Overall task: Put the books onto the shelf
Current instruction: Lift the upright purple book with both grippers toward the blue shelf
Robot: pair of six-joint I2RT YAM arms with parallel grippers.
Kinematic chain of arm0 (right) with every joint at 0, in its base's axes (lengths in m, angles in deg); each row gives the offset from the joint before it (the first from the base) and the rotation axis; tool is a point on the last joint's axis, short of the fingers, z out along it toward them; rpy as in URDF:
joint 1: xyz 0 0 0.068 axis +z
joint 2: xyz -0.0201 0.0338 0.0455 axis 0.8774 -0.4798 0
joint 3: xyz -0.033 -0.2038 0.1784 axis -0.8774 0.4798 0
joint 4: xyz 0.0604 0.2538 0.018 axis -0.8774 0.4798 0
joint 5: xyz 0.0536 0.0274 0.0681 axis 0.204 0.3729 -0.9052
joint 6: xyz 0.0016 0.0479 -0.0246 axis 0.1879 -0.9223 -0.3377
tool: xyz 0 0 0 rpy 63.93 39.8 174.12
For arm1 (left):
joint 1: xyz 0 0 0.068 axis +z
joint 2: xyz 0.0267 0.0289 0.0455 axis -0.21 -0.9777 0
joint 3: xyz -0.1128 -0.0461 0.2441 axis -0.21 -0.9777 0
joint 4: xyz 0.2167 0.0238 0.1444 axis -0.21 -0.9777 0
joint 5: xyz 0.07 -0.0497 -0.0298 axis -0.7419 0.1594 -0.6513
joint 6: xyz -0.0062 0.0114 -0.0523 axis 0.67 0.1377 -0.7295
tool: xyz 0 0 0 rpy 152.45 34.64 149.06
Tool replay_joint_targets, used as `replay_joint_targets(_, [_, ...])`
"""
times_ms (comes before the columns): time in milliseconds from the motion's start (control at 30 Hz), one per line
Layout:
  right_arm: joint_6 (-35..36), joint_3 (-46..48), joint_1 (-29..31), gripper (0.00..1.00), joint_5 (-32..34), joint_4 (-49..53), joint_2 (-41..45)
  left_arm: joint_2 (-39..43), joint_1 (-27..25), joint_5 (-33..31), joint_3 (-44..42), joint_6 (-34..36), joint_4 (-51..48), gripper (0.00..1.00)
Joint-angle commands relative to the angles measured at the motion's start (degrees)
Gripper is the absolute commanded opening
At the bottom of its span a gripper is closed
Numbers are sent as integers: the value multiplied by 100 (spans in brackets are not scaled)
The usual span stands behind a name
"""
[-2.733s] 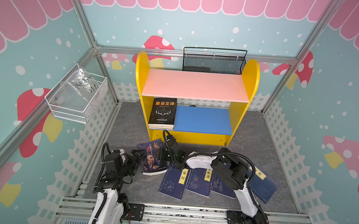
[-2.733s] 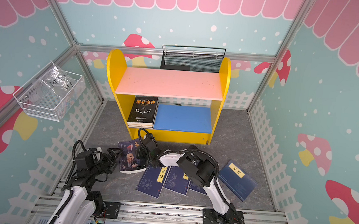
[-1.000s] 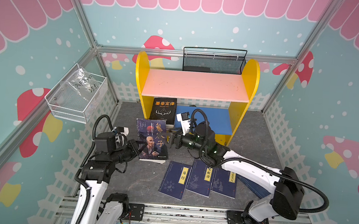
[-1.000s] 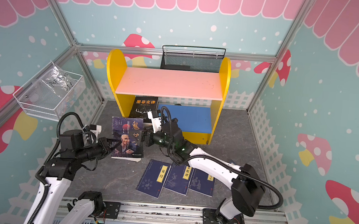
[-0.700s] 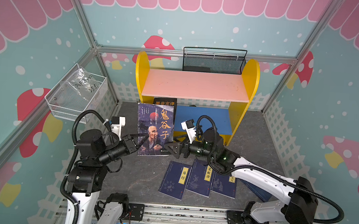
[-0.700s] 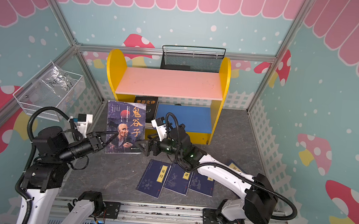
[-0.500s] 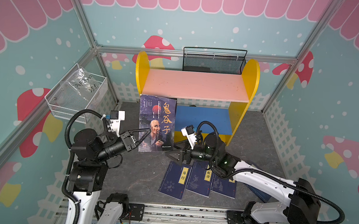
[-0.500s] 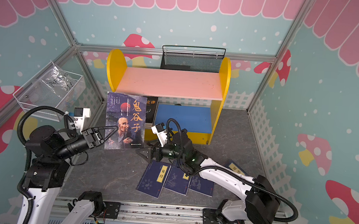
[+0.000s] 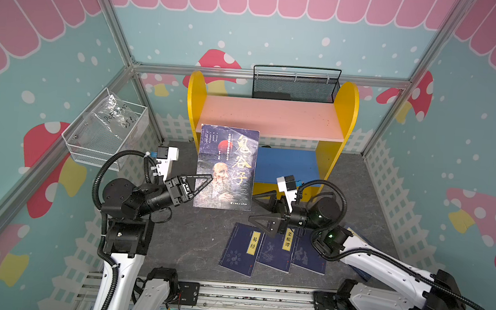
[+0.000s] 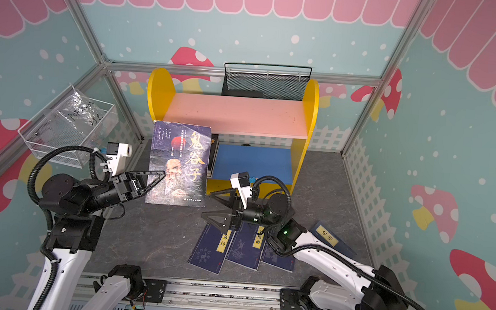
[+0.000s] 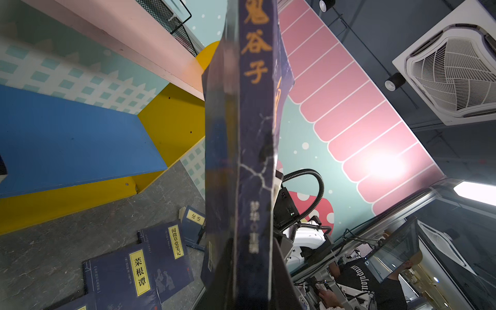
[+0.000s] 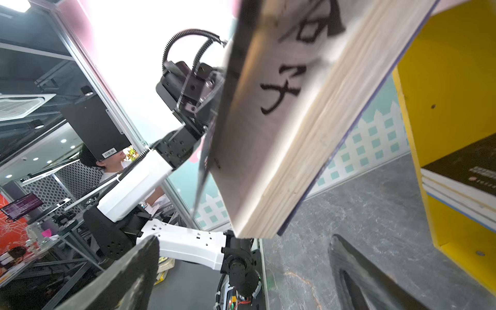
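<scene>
My left gripper (image 9: 207,178) is shut on the left edge of a dark book with a red moon (image 9: 226,166). It holds the book up off the floor, cover to the front, in front of the shelf (image 9: 270,119). The left wrist view shows the book's spine (image 11: 252,161) between the fingers. My right gripper (image 9: 252,207) stands open just below the book's lower right corner (image 12: 281,161), nothing between its fingers. A black book (image 10: 213,153) lies on the blue lower board (image 9: 285,164). Three navy books (image 9: 242,249) lie on the floor; another (image 10: 329,236) lies by the right arm.
A black mesh basket (image 9: 294,83) stands behind the shelf's pink board. A white wire basket (image 9: 106,132) hangs on the left wall. A metal rail (image 9: 229,293) runs along the front edge. White picket fencing (image 9: 389,185) lines the floor's sides.
The left gripper has raised the dark book from the floor and carried it back toward the shelf. The right gripper has moved to the right by the book's right edge, staying open.
</scene>
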Motion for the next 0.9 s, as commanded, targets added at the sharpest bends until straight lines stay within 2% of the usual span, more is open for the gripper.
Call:
replay_joint_targets(0, [31, -164, -89, 99, 279, 365, 278, 14, -26, 51, 140, -76, 513, 0])
replay_joint_targets(200, [-83, -772, -110, 99, 495, 480, -328, -20, -108, 11, 102, -219, 792, 0])
replay_joint_targets(400, [-22, -1264, -233, 99, 338, 455, -936, 1, -151, 93, 122, -478, 1183, 0])
replay_joint_targets(500, [-227, -1248, -512, 99, -206, -104, -1093, 1, -185, 145, 117, -662, 1414, 0])
replay_joint_targets(667, [-1185, -1259, -743, 90, -1451, -1619, -1565, -28, -236, 170, 158, -731, 1530, 0])
replay_joint_targets(767, [-1903, -1190, -743, 83, -1853, -2637, -1859, -94, -253, 128, 162, -793, 1570, 0])
replay_joint_targets(867, [-2050, -1130, -718, 81, -1952, -2993, -1989, -172, -286, 124, 203, -869, 1656, 0])
